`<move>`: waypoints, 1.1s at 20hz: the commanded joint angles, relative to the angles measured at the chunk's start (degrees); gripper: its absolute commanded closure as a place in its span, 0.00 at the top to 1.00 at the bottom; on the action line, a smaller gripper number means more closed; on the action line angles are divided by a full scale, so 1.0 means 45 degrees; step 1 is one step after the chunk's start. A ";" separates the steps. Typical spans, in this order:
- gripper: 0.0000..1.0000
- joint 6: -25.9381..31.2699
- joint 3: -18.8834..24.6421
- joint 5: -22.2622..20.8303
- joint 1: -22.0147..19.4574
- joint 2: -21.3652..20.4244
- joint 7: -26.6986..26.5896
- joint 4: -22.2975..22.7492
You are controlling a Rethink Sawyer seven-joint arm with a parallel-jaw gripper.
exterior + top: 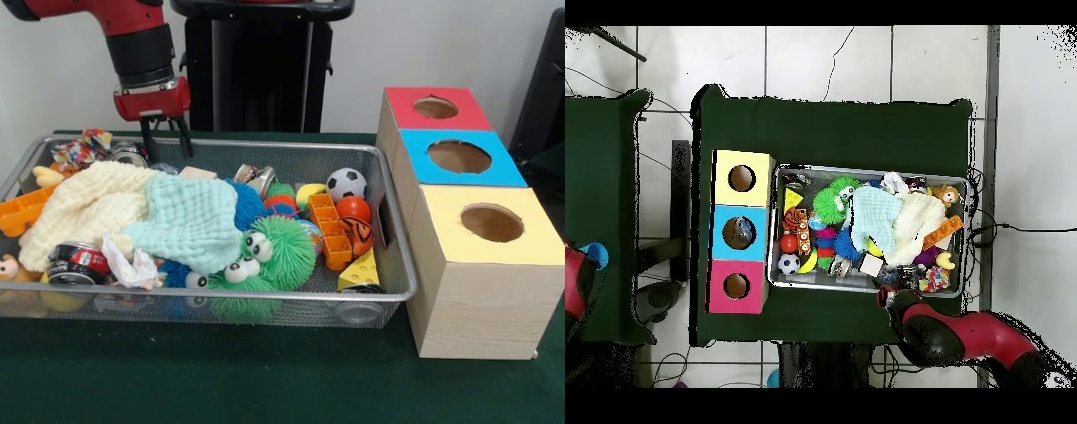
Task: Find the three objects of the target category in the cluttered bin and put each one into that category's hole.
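Claw [166, 140] hangs open and empty over the wire bin's [395, 256] back rim, probably poised to search; soccer ball [346, 184], likely a target, sits near the holed boxes [481, 291].

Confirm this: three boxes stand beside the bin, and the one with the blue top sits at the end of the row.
Not quite. In the front view the blue-topped box sits in the middle, between the red-topped box and the yellow-topped box. The boxes do stand beside the bin.
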 commanded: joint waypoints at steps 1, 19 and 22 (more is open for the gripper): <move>1.00 0.2158 0.0688 -0.1142 0.0110 0.0213 -0.3795 -0.0846; 1.00 0.3293 0.1536 -0.0704 -0.0222 -0.0803 -0.4479 -0.0536; 1.00 0.3114 0.1016 -0.1064 0.0510 -0.1322 -0.3424 -0.0555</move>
